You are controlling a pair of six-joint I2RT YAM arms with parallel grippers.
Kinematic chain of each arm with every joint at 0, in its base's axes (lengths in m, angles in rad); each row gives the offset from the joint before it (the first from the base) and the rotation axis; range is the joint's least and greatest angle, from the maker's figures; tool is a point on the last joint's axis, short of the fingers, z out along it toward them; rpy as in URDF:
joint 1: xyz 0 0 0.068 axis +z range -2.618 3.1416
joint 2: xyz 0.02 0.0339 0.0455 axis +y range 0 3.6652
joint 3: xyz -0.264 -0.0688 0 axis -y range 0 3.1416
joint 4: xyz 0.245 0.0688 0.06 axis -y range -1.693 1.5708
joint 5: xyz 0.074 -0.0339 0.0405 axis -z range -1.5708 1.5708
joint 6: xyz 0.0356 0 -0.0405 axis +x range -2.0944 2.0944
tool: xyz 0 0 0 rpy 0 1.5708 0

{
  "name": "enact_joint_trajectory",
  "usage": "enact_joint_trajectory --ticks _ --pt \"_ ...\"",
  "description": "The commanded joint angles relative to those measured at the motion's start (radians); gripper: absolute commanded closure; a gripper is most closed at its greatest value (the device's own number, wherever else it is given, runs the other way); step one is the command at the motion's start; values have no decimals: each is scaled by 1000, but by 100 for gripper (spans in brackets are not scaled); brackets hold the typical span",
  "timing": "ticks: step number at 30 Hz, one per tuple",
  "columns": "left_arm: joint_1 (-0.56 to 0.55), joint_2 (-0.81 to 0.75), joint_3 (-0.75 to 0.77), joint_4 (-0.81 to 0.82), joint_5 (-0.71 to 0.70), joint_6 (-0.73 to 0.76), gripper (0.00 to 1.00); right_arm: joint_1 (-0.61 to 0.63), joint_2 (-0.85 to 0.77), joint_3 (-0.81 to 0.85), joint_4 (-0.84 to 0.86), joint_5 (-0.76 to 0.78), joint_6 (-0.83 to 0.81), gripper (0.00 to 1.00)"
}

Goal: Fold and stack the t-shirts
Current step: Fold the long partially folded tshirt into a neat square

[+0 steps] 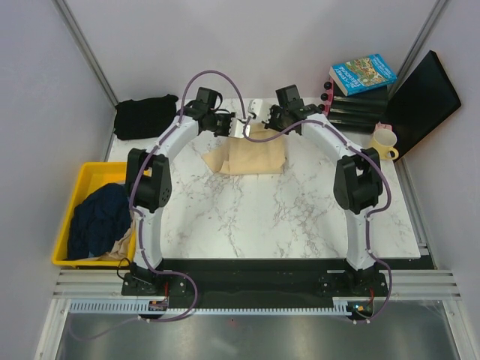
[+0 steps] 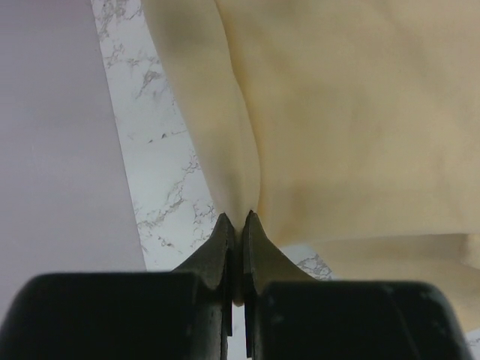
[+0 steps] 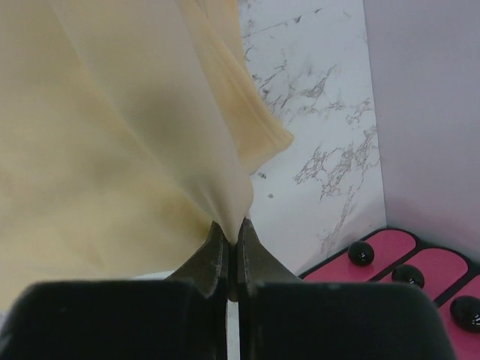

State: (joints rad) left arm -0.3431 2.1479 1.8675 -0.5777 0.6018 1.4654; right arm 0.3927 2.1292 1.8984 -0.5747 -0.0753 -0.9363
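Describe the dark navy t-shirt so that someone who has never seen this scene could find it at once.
Start at the white marble table and look to its left edge, where a yellow bin sits. The navy t-shirt lies bunched inside it. Unlike the black t-shirt at the far left corner, it is bluish and binned.

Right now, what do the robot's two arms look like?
The left arm and right arm have curved white links with chunky black joints. A thin purple cable loops along each one. The left gripper and right gripper have black, wedge-shaped fingers tapering to narrow tips.
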Motion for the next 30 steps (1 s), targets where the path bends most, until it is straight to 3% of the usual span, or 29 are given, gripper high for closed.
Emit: enact_joint_trajectory --ticks 1,2,3,6,8,10,11,12,13,14,16,25,30 --pt "4 23 42 56 -73 -47 98 2 64 33 113 68 16 90" --pt "4 27 44 62 -77 -45 98 2 75 45 124 69 19 84" --pt "4 33 44 68 -80 -43 98 2 95 51 143 69 24 69" --pt "4 47 33 102 -103 -42 98 3 130 76 197 104 37 54" --pt "3 53 -10 160 -150 -56 98 5 149 86 239 146 71 50" --pt "-2 55 -59 350 -197 -89 81 5 150 90 262 167 96 45" --pt "-5 55 -118 451 -251 -140 57 6 152 87 272 178 108 45" --pt "-7 55 -134 561 -263 -158 46 9 149 84 276 184 117 44" --pt "-7 53 -143 585 -260 -172 34 11 143 70 276 183 128 44" --pt "-5 53 -152 614 -245 -198 15 15 132 59 279 186 134 44" --pt "-10 47 -156 644 -228 -243 1 17 118 27 285 183 142 44" --pt "-53 30 -177 728 -217 -269 1 21 72 11 280 178 215 49" --pt "-57 15 -185 737 -264 -258 1 -38 142 194 20 -140 431 39"
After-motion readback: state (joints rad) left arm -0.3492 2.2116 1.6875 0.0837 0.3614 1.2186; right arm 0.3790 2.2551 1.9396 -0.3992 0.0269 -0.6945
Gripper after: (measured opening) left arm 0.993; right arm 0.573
